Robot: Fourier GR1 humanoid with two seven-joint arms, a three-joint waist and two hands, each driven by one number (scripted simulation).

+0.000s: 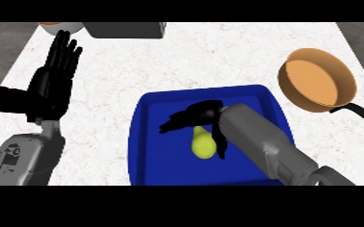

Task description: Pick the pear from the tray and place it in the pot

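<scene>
Pear lies in the tray, directly under and just behind the right hand. Its narrow end is tucked beneath the hand and its broad end points back toward the robot. Whether hand and fruit touch cannot be told.

Head view, the only one.
- Right hand: hovers over the pear's far end. Fingers are stretched out to the left, past the fruit, and the thumb hangs down along the pear's right side. Released; nothing is curled round the pear.
- Left hand: far to the right hand's left, off the tray, flat open with fingers up, resting.
- Pot: ahead and to the right of the right hand, outside the tray, well apart from the pear. Nothing shows inside it.

Progress, as a judgement: early. The hand looks placed for the grasp. Closing on the pear, lifting, carrying and lowering into the pot are all left to do.

Edges and room:
- The tray's right wall stands between hand and pot, so the pear probably has to rise above that rim before going sideways.
- Bare counter shows between the tray's wall and the pot.
- The pot's black handle juts out to the right hand's far right, off the straight line to the pot.
- The pot's mouth looks wide against the pear, leaving room to lower it.
- A grey box sits far ahead of the hand, out of the way.
</scene>
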